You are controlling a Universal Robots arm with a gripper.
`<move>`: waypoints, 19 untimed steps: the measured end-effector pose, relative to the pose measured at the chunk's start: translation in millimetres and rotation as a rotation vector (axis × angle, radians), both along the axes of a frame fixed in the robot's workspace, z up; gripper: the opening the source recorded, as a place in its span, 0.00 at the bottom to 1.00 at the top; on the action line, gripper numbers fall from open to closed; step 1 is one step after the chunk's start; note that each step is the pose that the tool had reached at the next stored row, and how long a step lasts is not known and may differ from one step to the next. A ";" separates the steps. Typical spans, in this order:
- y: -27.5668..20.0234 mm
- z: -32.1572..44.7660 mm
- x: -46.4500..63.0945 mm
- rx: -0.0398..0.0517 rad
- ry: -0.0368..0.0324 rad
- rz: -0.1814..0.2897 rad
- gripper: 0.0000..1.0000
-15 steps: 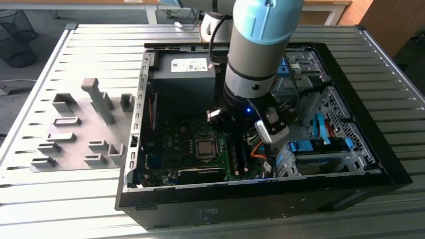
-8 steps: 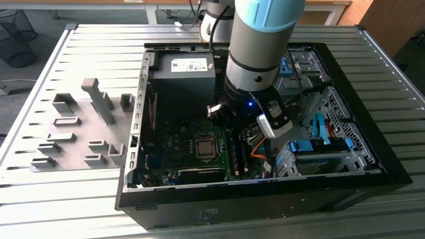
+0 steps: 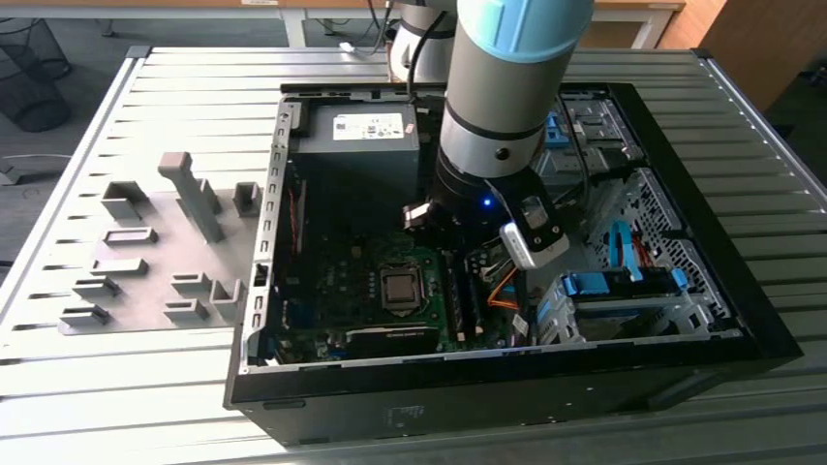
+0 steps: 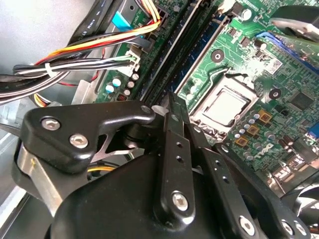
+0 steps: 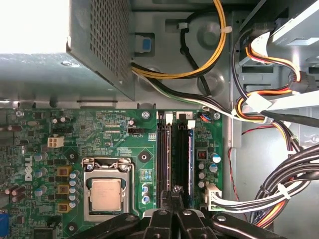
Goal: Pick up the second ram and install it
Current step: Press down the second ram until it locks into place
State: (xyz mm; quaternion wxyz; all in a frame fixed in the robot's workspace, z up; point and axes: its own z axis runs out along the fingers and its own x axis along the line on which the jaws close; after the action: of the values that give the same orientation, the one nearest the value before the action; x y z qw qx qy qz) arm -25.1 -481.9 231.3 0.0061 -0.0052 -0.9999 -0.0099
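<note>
Second ram (image 5: 182,154) upright in motherboard (image 5: 114,134) slot, closed tool (image 5: 175,191) above.

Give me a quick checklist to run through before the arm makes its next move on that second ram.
1. Gripper above the memory slots: ok.
2. Fingers closed together, nothing seen between them: ok.
3. Second ram standing in its slot by the fingertips: ok, as far as the first wrist view shows.
4. Stick pressed fully home: cannot tell.
5. Slot end latches locked: cannot tell.
6. Cable bundle lying off to the side of the slots: ok.
</note>
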 end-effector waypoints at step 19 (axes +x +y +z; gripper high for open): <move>0.5 -13.2 0.6 0.0025 0.0015 0.000 0.11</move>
State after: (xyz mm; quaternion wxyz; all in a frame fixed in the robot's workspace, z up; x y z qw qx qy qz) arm -24.6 -481.4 218.1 0.0069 -0.0052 -0.9999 -0.0111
